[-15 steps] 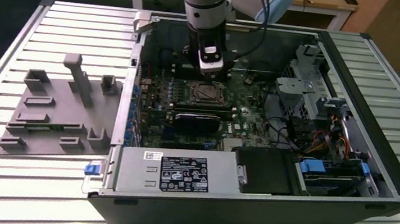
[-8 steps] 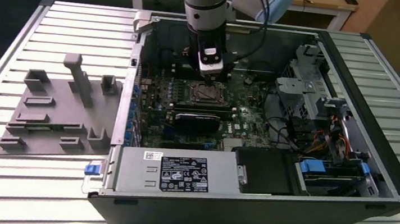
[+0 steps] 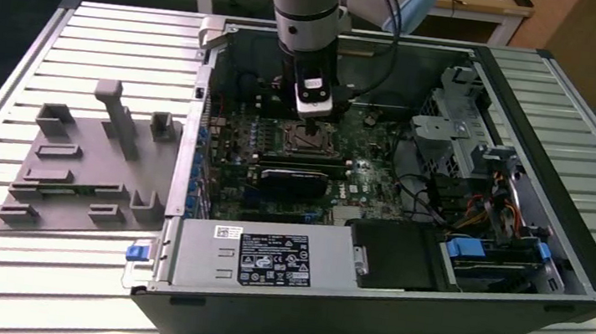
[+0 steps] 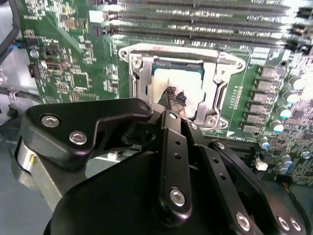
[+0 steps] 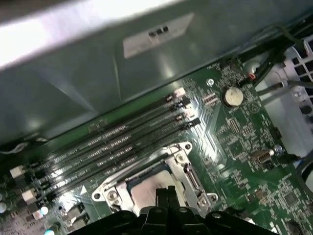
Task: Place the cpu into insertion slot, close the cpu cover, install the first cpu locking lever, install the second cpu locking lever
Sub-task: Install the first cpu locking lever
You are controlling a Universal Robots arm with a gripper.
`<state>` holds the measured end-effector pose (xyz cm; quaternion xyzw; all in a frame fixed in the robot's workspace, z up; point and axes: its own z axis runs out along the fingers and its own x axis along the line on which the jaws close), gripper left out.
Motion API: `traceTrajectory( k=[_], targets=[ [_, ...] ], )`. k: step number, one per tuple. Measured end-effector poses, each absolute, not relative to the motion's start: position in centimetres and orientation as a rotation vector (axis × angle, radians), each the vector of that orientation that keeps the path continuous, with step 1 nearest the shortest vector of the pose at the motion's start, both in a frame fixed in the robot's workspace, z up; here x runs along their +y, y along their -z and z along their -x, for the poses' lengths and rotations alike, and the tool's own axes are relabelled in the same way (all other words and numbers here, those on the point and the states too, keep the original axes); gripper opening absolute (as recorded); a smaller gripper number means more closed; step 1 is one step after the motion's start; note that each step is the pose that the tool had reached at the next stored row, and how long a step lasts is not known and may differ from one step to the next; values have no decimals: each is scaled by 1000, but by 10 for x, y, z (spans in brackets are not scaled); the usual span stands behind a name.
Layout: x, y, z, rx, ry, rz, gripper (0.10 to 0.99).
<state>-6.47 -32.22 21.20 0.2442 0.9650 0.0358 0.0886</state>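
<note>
1. In the exterior view, the arm reaches down into an open computer case [image 3: 519,201] that lies on a slatted counter [image 3: 61,275]. The gripper [image 3: 313,118] hangs directly above the insertion slot [image 3: 310,139] on the green motherboard [image 3: 369,184], close over it. A grey fixture block [image 3: 90,169] sits on the counter at the exterior view's left, close beside the case.

2. In the second wrist view, the gripper [image 4: 175,98] has its two dark fingertips pressed together, with no gap seen between them and nothing between them. They sit over the cpu [image 4: 183,83], whose pale silver-grey top lies flat inside the insertion slot [image 4: 139,73]. The cpu cover [image 4: 220,78], a silvery frame, lies down around the chip, its window showing the chip top. I cannot tell whether the fingertips touch the cpu or hover just above it. Long black memory slots [image 4: 205,19] run beside the slot, on the side away from the gripper body.

3. In the first wrist view, the gripper [image 5: 166,192] shows closed fingertips right at the edge of the cpu [image 5: 146,192], which sits within the cpu cover [image 5: 183,164]. The memory slots [image 5: 122,142] run just beyond the frame.
</note>
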Motion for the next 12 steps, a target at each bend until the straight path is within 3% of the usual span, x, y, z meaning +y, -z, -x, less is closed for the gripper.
traceTrajectory(
  k=[12],
  targets=[
    [-325,-212,65,2882,-91,-685,102]
  ],
)
